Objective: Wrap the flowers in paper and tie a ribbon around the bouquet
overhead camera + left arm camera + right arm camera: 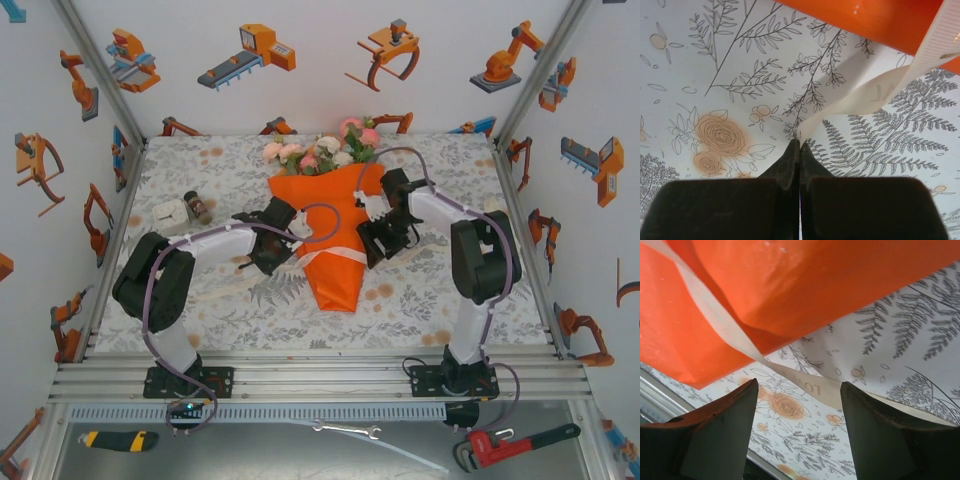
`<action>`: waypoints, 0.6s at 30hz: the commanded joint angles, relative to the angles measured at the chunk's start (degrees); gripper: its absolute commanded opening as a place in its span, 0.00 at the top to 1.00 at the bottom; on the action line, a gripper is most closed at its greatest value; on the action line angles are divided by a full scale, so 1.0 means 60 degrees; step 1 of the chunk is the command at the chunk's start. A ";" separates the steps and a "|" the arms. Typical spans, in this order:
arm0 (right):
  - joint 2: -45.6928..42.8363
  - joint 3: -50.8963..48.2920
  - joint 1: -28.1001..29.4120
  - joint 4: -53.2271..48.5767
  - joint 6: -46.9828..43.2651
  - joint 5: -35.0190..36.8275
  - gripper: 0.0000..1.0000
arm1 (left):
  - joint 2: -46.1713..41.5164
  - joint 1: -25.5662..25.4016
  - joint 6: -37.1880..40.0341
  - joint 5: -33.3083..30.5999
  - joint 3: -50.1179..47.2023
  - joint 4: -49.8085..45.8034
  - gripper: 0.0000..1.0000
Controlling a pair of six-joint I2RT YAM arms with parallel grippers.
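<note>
Wrapping looks finished; the tying step is in hand

- Bouquet lies flat mid-table on the printed tablecloth, between the two arms
- Long axis runs far to near: flowers at the far end, pointed tip of the orange paper aimed at the arm bases
- Ribbon crosses the cone's narrow part with a tail out each side; no knot or bow that I can see
- Left gripper pinched fully closed on the left tail, which runs from its tips up to the paper's edge
- Right gripper roughly half open, fingers either side of the right tail on the cloth, gripping nothing
- Next, I reckon: the right closes on its tail, then both ends cross over the cone without dragging it or crushing the paper
</note>
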 commanded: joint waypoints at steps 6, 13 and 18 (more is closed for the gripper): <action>-0.2390 -0.2716 0.0445 0.2570 0.1411 -0.0039 0.94 | -0.2127 0.0058 -0.2830 -0.1043 -0.0742 0.0180 1.00; -0.6185 -0.5257 0.2108 0.3944 0.2193 0.0856 1.00 | -0.4841 -0.0073 -0.6033 -0.0887 -0.2375 -0.0439 1.00; -0.7513 -0.5897 0.2477 0.3787 0.3964 0.1472 1.00 | -0.6493 -0.0085 -0.8732 -0.1927 -0.3531 -0.1676 1.00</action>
